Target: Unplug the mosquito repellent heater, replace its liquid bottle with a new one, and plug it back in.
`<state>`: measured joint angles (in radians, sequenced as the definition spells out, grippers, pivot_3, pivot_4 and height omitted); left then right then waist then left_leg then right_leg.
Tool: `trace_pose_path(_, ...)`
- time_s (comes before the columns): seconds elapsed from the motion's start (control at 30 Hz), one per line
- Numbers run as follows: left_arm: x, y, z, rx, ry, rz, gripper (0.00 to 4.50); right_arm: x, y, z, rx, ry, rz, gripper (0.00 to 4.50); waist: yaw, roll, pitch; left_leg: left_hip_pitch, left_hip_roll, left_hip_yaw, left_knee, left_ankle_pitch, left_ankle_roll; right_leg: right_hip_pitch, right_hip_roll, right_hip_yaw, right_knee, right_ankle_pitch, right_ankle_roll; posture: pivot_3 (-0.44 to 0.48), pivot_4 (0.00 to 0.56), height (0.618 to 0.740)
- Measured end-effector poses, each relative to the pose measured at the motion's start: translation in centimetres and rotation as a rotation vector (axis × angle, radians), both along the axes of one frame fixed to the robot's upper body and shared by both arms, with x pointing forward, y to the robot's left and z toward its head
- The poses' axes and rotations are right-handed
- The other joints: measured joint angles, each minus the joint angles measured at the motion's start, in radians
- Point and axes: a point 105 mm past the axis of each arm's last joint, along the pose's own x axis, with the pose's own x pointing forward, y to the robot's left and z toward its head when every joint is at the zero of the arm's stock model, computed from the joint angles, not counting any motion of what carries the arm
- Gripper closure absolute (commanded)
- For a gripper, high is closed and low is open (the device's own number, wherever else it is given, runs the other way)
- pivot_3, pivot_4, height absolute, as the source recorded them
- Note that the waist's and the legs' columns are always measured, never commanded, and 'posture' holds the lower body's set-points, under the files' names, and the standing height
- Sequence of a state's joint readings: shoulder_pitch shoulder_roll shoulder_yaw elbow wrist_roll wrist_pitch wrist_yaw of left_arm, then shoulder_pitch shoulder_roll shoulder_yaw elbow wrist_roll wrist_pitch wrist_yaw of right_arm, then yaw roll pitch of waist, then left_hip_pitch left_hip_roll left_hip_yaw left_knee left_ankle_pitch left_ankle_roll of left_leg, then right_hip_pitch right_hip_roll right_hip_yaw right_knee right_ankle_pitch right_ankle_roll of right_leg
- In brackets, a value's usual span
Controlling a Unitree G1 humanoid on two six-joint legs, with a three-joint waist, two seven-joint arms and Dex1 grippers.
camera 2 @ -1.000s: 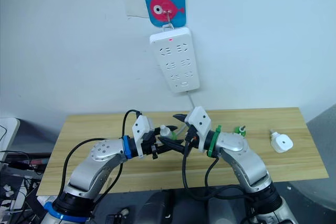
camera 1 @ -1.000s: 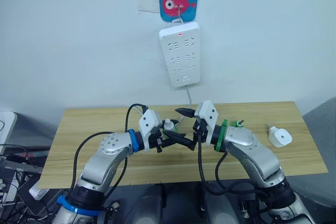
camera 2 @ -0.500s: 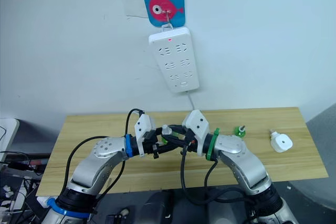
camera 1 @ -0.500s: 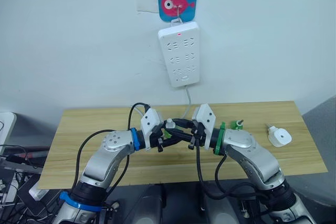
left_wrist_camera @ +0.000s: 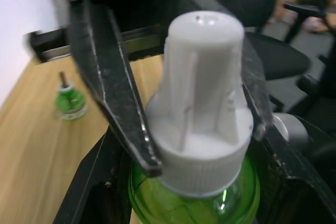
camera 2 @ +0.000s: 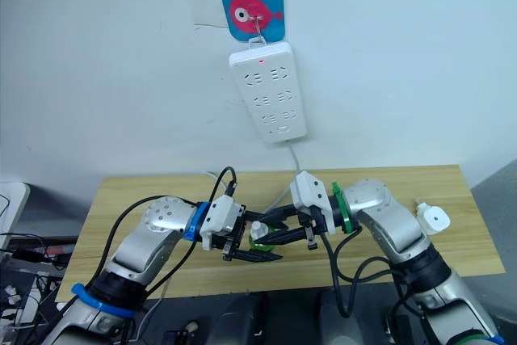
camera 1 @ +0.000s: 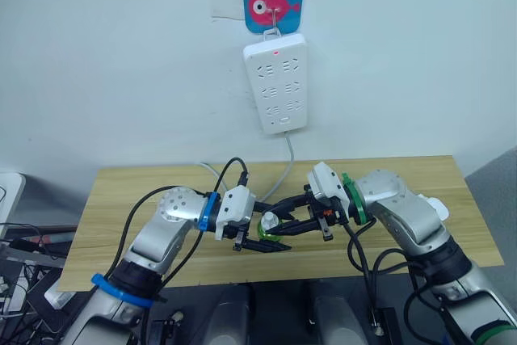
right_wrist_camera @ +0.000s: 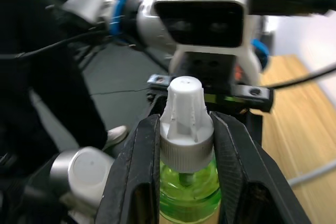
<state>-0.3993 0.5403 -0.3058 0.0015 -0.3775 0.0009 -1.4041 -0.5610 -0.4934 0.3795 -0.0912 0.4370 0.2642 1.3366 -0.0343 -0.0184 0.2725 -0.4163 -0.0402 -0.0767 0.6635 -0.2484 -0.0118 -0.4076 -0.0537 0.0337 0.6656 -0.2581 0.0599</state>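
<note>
Right gripper (right_wrist_camera: 181, 145) is closed on the white cap (right_wrist_camera: 181, 111) of the new green bottle (left_wrist_camera: 194, 203). Left gripper (camera 1: 262, 241) is clamped on its body below. Risk: the smooth bottle could spin in the left fingers, or the cap could slip on the twist. Old bottle (left_wrist_camera: 71, 103) stands on the table (camera 1: 145, 191), far right. The mosquito repellent heater (camera 2: 432, 220) lies unplugged beyond the right arm, power strip (camera 1: 277, 82) on the far wall.

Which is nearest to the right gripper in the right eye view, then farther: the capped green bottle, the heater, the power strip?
1. Capped green bottle, between the right gripper's fingers.
2. Power strip, up on the wall.
3. Heater, on the table's right end.
</note>
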Motion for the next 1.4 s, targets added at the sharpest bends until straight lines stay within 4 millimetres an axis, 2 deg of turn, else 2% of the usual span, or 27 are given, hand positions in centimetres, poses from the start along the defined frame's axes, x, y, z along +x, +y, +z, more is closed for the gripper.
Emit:
trace_pose_path(0.1, 0.3, 0.0, 0.1, 0.002, -0.018, -0.011, 2.22, 0.4, 0.0, 0.1, -0.007, -0.029, 0.038, 3.48, -0.001, 0.0, 0.0, 0.0, 0.0, 0.0, 0.0, 0.0, 0.0, 0.0, 0.0, 0.0, 0.0, 0.0, 0.0, -0.035, 0.236, 0.74)
trace_pose_path(0.2, 0.5, 0.1, -0.2, 0.005, -0.012, -0.007, 2.22, 0.7, 0.0, 0.0, -0.017, -0.014, 0.031, 2.5, -0.001, 0.0, 0.0, -0.001, 0.0, 0.0, 0.0, 0.0, 0.0, -0.001, 0.0, 0.0, 0.0, 0.0, 0.0, -0.042, 0.24, 0.74)
trace_pose_path(0.33, 1.1, 0.8, -1.0, 0.019, 0.005, 0.047, 2.22, 1.8, -1.8, 0.3, -0.027, -0.005, -0.085, 1.13, 0.0, 0.0, 0.0, -0.001, 0.0, 0.0, 0.0, 0.0, 0.0, -0.001, -0.001, 0.001, -0.001, 0.0, 0.0, -0.042, 0.247, 0.74)
trace_pose_path(0.43, 1.9, 1.1, -0.9, -0.009, 0.008, 0.123, 2.22, 1.7, -3.4, 0.1, -0.025, 0.014, -0.204, 0.03, 0.003, 0.0, 0.0, -0.001, 0.0, -0.001, 0.0, 0.0, 0.0, -0.001, -0.001, 0.0, 0.0, 0.0, 0.0, -0.045, 0.251, 0.74)
trace_pose_path(0.53, 3.1, 1.1, -0.8, -0.039, 0.019, 0.228, 2.22, 2.0, -3.9, 0.3, 0.012, 0.012, -0.355, 0.03, 0.001, 0.0, 0.0, -0.001, 0.0, 0.0, 0.0, 0.0, 0.0, -0.001, -0.001, 0.001, 0.0, 0.0, 0.0, -0.053, 0.254, 0.74)
trace_pose_path(0.77, 5.9, 0.6, 0.0, -0.155, 0.021, 0.485, 2.22, 2.4, -2.5, 0.0, 0.137, -0.028, -0.71, 0.03, -0.005, 0.0, 0.0, -0.001, 0.0, 0.002, 0.001, 0.0, 0.0, -0.004, -0.001, 0.004, 0.007, 0.0, 0.0, -0.067, 0.257, 0.74)
trace_pose_path(0.9, 6.5, 0.7, 0.0, -0.166, 0.027, 0.538, 2.22, 2.6, -1.7, -0.2, 0.161, -0.029, -0.786, 0.03, -0.011, 0.0, 0.0, 0.0, 0.0, 0.002, 0.001, 0.0, 0.0, -0.004, -0.001, 0.004, 0.008, 0.0, 0.0, -0.071, 0.255, 0.74)
trace_pose_path(1.03, 6.5, 0.5, 0.0, -0.172, 0.03, 0.538, 2.22, 3.0, -0.5, 0.4, 0.196, -0.045, -0.82, 0.03, -0.021, 0.0, 0.0, 0.0, 0.0, 0.002, 0.001, 0.0, 0.0, -0.005, 0.0, 0.004, 0.008, -0.001, 0.0, -0.074, 0.251, 0.74)
trace_pose_path(1.17, 6.3, 0.4, 0.0, -0.169, 0.032, 0.523, 2.22, 3.7, -0.2, -0.2, 0.191, -0.028, -0.865, 0.03, -0.022, 0.0, 0.0, 0.0, 0.0, 0.002, 0.001, 0.0, -0.001, -0.005, 0.0, 0.004, 0.008, -0.001, 0.0, -0.074, 0.244, 0.74)
trace_pose_path(1.3, 6.3, 0.1, 0.2, -0.178, 0.028, 0.516, 2.22, 3.7, 0.1, -0.3, 0.197, -0.023, -0.866, 0.83, -0.022, 0.0, 0.0, 0.0, 0.0, 0.003, 0.001, 0.0, 0.0, -0.005, 0.0, 0.004, 0.008, -0.001, 0.0, -0.072, 0.24, 0.74)
trace_pose_path(1.4, 6.3, -0.1, 0.1, -0.177, 0.029, 0.512, 2.22, 3.5, 0.4, -0.4, 0.204, -0.03, -0.856, 1.93, -0.023, 0.0, 0.0, 0.0, 0.0, 0.003, 0.001, 0.0, 0.0, -0.005, 0.0, 0.004, 0.008, -0.001, 0.0, -0.074, 0.237, 0.74)
